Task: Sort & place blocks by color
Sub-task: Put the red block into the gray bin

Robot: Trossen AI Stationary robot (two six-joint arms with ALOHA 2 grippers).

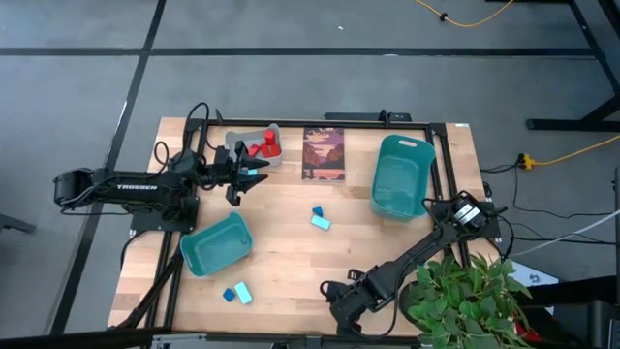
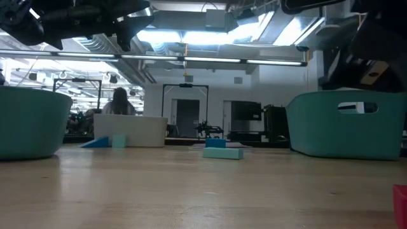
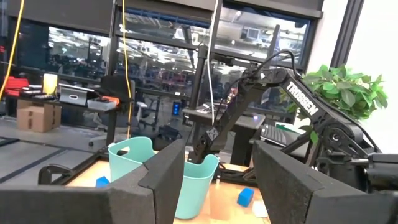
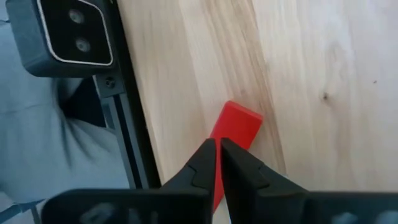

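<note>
The sort looks well under way, though not finished. The grey bin (image 1: 260,145) at the far left of the bench (image 1: 291,262) already holds red blocks (image 1: 266,146). What lies inside the two teal bins — the near-left bin (image 1: 215,244) and the far-right bin (image 1: 401,176) — cannot be made out from above.

Loose blocks are left: a cyan bar with a dark blue cube (image 1: 320,217) mid-bench, another blue and cyan pair (image 1: 236,292) near the front edge on the left, and a third pair in front of the grey bin. A red block (image 4: 235,129) also lies at the near edge by the frame rail.

The left gripper (image 1: 254,172) hangs beside the grey bin with its fingers (image 3: 163,177) apart and nothing visible between them. The right gripper (image 4: 217,163) is low at the near edge, its fingers almost together right over the red block; whether they pinch it I cannot tell.

In my judgement the red one goes next, then the six blue and cyan pieces.
</note>
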